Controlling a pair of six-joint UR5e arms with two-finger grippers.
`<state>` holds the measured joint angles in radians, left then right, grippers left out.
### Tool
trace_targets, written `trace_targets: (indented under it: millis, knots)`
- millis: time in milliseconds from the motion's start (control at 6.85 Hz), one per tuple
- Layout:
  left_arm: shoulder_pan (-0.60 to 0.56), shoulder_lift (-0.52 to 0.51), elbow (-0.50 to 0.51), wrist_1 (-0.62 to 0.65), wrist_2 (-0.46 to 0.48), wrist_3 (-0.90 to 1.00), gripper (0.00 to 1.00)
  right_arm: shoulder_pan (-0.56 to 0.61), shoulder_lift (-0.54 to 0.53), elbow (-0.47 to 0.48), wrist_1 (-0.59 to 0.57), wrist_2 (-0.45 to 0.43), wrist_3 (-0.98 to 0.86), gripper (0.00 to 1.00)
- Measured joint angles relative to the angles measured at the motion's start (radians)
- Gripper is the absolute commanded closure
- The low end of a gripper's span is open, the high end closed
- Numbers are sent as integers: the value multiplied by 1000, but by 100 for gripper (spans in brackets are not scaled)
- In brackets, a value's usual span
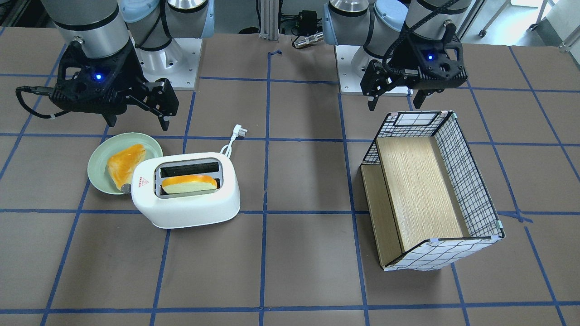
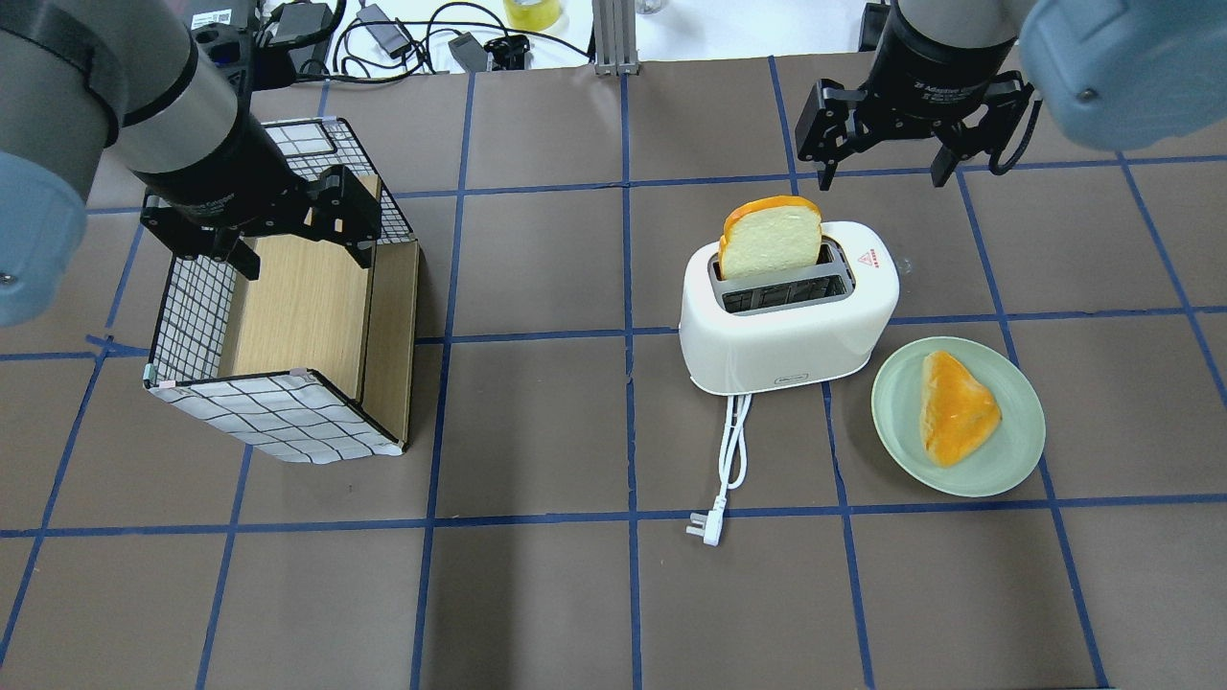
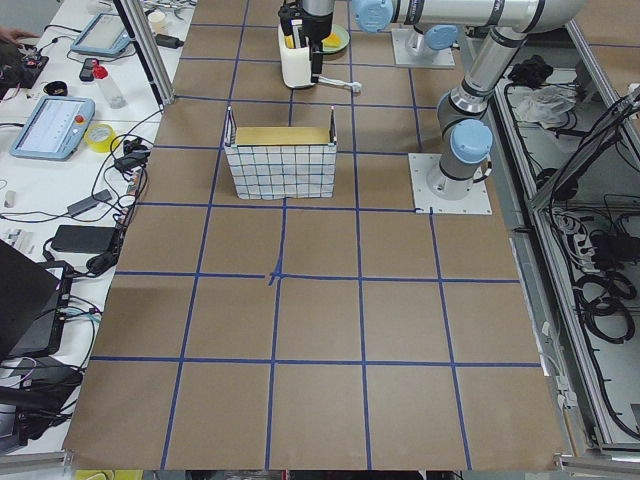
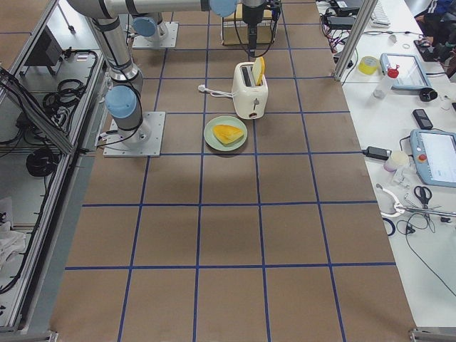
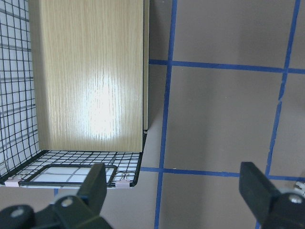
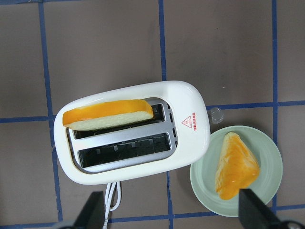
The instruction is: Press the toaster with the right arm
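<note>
The white two-slot toaster (image 2: 786, 345) stands right of the table's middle, its cord and plug (image 2: 707, 529) trailing toward the robot. It also shows in the front view (image 1: 186, 203) and the right wrist view (image 6: 190, 143). A bread slice (image 2: 772, 240) stands up out of its far slot. My right gripper (image 2: 882, 163) hangs open and empty well above the toaster, touching nothing; it also shows in the front view (image 1: 138, 122) and the wrist view (image 6: 176, 214). My left gripper (image 2: 302, 254) is open and empty above the grid-patterned box (image 2: 278, 412).
A pale green plate (image 2: 1016, 450) holding a toasted bread piece (image 2: 954, 407) lies right beside the toaster. The grid-patterned box with wooden insides (image 1: 471, 181) stands on the left half. Blue tape lines cross the brown table. Cables and devices lie at the far edge.
</note>
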<state>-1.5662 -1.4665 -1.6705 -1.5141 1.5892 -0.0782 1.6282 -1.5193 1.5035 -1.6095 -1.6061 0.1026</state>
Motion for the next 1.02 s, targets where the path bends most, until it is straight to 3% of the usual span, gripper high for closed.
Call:
trace_targets:
  millis: [146, 584, 1022]
  knots:
    - [0, 0, 0, 0, 0, 0, 0, -3, 2, -1, 9, 1, 0, 100]
    - [0, 0, 0, 0, 0, 0, 0, -24, 4, -23, 69, 12, -2, 100]
    - [0, 0, 0, 0, 0, 0, 0, -173, 29, -24, 79, 162, -61, 100]
